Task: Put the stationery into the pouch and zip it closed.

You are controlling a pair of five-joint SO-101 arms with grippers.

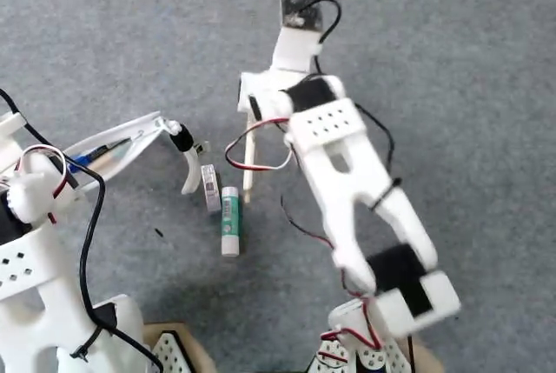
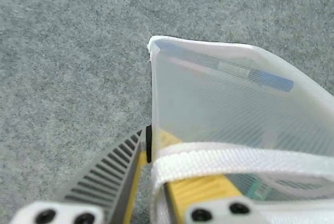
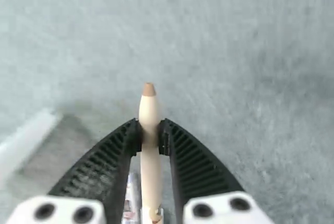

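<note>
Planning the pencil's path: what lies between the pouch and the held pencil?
In the high view, a small white block and a green glue stick lie between the pouch and the pencil.

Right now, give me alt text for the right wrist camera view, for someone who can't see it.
The right gripper is shut on a pale wooden pencil, whose brownish tip points away from the camera above the grey felt-like table. A blurred white strip lies on the table to one side.
</note>
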